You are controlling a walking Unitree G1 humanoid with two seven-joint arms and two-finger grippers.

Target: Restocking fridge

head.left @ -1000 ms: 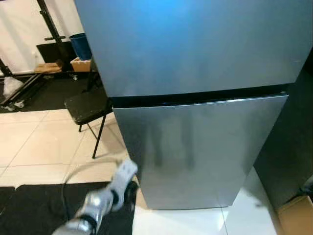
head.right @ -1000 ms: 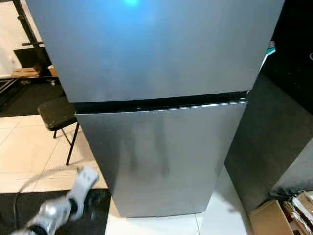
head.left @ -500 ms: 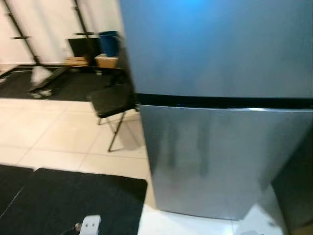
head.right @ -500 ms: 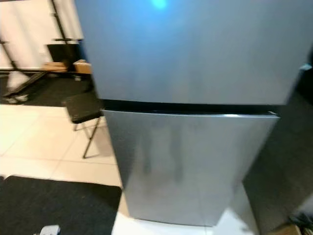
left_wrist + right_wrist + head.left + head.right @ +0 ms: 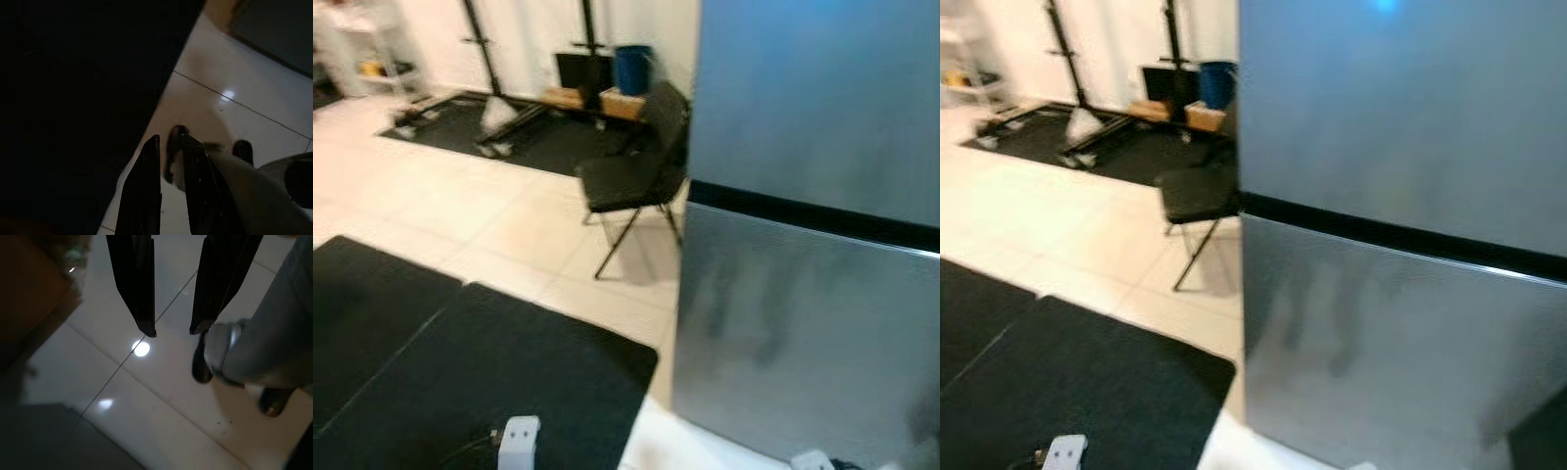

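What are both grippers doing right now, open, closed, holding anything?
Left gripper: nearly closed, empty, hanging over the floor.
Right gripper: open, empty, hanging over the floor.

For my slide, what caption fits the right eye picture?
Closed silver fridge beside a black folding chair, black mat on the tiled floor.

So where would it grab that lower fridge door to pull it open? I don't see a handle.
No handle shows on the fridge. The likeliest grip is the top edge of the lower door, inside the dark recessed strip between the two doors. Come from the front, fingers hooked in from above. Which side is hinged can't be told. Both arms hang low, the right gripper with jaws apart over the floor tiles.
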